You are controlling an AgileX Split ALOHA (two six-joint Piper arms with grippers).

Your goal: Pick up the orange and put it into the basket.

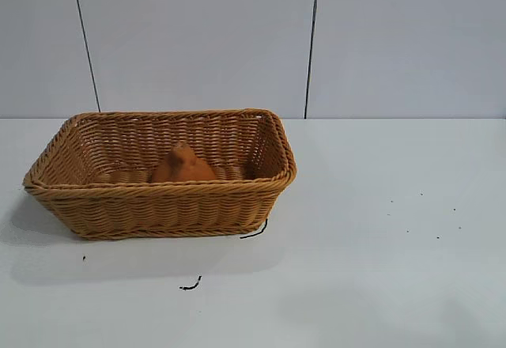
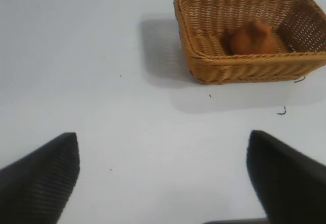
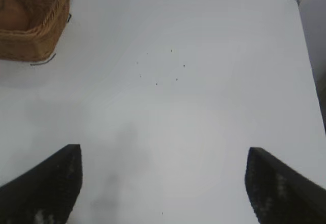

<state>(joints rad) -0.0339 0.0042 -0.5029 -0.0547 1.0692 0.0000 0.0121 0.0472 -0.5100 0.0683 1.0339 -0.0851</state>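
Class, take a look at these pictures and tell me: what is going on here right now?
Nothing is being handled at the moment. The orange lies inside the basket, which stands on the white table. The left pincer and the right pincer are both open and empty, held above bare table well away from the basket. A few dark specks and short black strands lie on the table near the basket. By how things lie, the job looks done.
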